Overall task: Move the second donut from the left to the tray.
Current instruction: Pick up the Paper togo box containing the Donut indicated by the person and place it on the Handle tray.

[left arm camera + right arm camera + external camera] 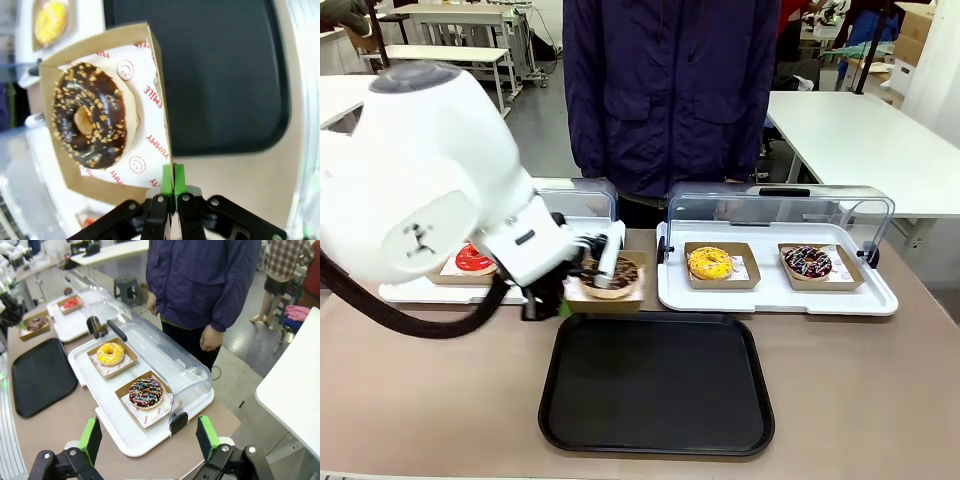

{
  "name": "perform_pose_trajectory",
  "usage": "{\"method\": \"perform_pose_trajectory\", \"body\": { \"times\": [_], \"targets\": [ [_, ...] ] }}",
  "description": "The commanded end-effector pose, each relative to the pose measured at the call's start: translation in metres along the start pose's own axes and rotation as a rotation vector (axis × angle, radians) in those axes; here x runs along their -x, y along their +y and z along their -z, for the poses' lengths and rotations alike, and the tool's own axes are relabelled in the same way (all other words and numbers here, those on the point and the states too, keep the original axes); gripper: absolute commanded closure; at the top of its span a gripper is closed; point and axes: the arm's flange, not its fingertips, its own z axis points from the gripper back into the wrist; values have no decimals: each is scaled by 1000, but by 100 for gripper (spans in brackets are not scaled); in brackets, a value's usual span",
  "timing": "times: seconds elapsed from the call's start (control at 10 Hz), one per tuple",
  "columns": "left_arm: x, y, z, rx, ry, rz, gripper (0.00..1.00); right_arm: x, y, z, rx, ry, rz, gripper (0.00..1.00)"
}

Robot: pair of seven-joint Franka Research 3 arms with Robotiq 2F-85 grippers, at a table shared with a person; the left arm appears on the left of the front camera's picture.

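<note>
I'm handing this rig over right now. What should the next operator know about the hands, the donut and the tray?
Left hand: shut on the rim of the cardboard holder carrying the chocolate donut, at the black tray's far edge, near the white tray with the red donut.
Right hand: open, holding nothing, off to the side, facing the second white tray with the yellow donut and sprinkled donut.
Done: holder gripped.
Left: set it on the black tray and release.

The brown table [880, 400] carries the black tray [657, 385] and two white trays [775, 296].
</note>
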Motion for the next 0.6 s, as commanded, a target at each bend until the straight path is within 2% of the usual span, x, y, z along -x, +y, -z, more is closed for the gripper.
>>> {"method": "perform_pose_trajectory", "body": {
  "times": [0.0,0.3,0.5],
  "targets": [
    [-18,-31,15,-29,-41,-50,98,-2,1,0,-2,-1,-8,0],
    [-54,-59,25,-21,-14,-69,98,-2,1,0,-2,-1,-8,0],
    [-60,-69,33,14,11,-63,98,-2,1,0,-2,-1,-8,0]
  ]
}}
